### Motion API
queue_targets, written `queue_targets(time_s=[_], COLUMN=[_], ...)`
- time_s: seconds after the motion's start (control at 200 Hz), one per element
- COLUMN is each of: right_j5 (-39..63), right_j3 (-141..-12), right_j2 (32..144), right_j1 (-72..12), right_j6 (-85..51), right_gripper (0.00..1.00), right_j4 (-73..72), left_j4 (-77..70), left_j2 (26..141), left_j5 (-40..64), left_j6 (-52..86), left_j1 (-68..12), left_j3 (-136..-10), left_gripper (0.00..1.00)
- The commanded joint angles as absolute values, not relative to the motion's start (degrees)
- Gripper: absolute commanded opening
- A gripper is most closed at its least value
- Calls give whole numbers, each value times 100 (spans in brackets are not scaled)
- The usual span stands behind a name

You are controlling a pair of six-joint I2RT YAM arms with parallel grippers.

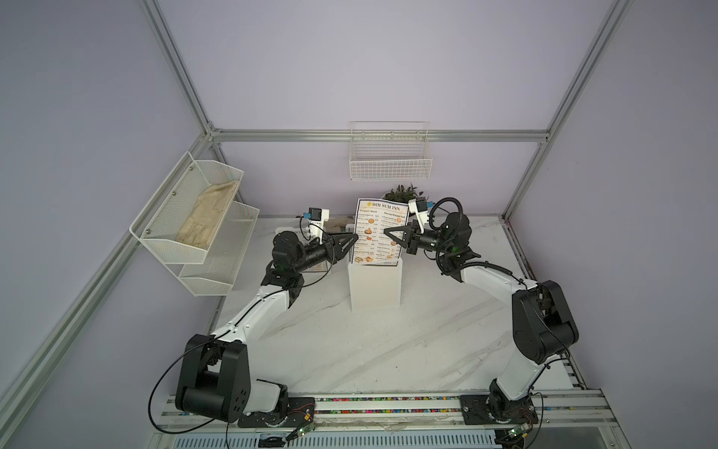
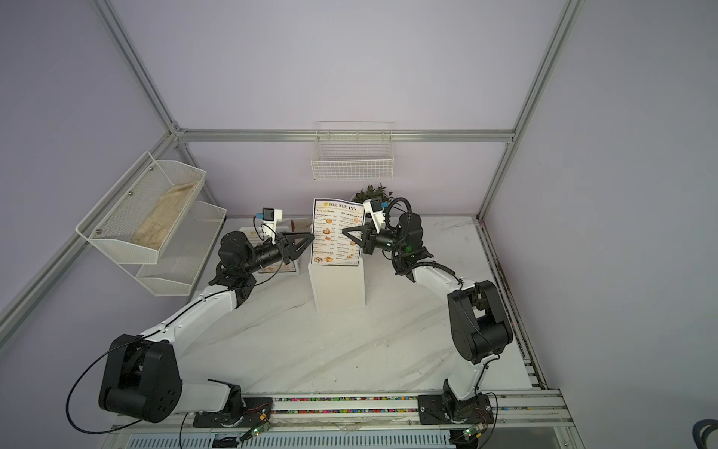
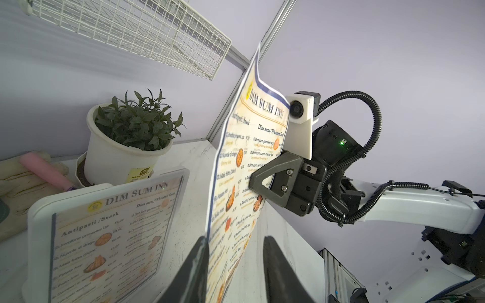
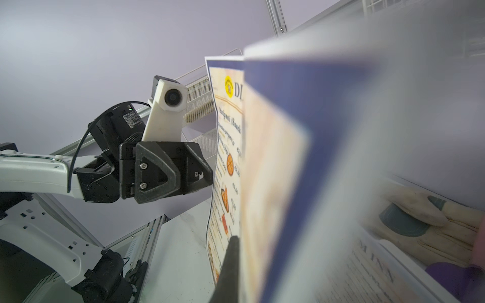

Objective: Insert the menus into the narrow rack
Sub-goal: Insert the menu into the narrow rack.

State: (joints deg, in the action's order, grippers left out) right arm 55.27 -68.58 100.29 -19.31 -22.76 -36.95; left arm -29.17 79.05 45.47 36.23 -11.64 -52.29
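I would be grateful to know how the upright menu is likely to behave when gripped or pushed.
The menu is probably floppy: the sheet bows in the left wrist view. Pushed against the rack, it would likely buckle rather than slide. It seems light, since the right gripper pinches just one edge.

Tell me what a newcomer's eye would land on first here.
A DIM SUM INN menu stands upright in the white rack at the table's middle. The right gripper is shut on one side edge, and the left gripper sits open at the opposite edge. A white mesh shelf holding beige cloth hangs on the side wall by the left arm.
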Motion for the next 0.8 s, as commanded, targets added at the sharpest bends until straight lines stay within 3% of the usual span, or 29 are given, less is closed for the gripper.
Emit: queue_targets(time_s=[0.0, 0.7, 0.8], right_j5=[5758, 6062, 6056], right_j3=[-7060, -6902, -6866], right_j2=[9872, 9958, 9918], right_j1=[-1908, -1957, -2000], right_j6=[-1916, -1830, -1811], right_gripper=[0, 0, 0], right_j4=[-3276, -3309, -3296], left_j4=[-3198, -3279, -3281], left_j2=[7820, 7980, 8002], left_j5=[4725, 4874, 4862], left_j6=[3498, 3479, 3480], left_j1=[-1124, -1125, -1125], left_j3=[-5381, -5372, -5373], left_gripper=[37, 37, 30])
